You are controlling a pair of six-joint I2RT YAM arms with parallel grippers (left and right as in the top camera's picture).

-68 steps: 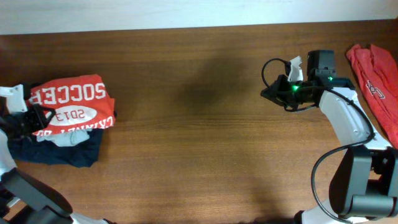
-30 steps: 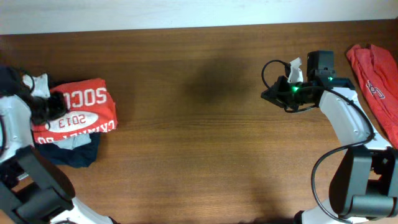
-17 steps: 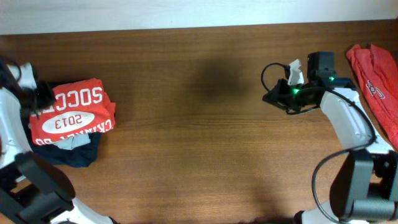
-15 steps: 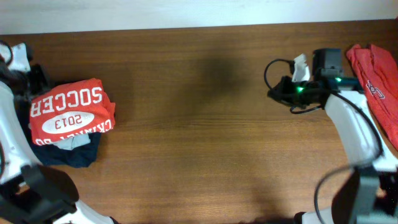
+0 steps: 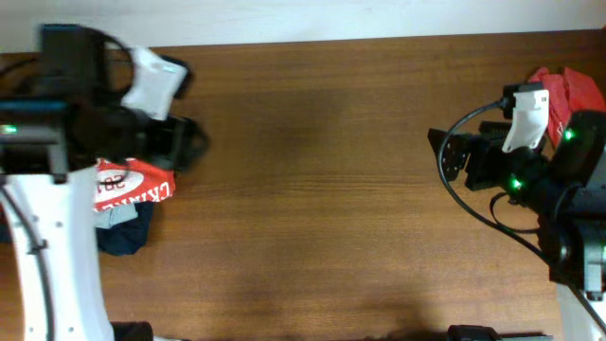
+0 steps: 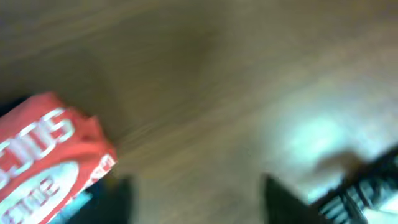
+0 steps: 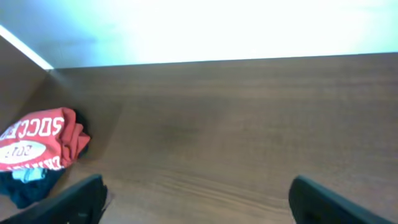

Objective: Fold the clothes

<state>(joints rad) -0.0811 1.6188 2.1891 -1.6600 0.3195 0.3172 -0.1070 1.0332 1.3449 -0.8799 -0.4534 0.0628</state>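
The left gripper (image 6: 199, 196) hangs above the left end of the table (image 5: 312, 208), its blurred fingers spread and empty. Partly under that arm lies the folded shirt (image 5: 134, 187), white print up, resting on a navy garment (image 5: 121, 237). The right gripper (image 7: 198, 190) hovers at the right, fingers wide apart, holding nothing. A crumpled shirt (image 5: 571, 87) lies at the far right edge.

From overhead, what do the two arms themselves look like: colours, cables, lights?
The left arm has a white link, a black wrist housing, a white block and one green light. The right arm is mostly black, with green lights, a white block and a black cable looping off it.
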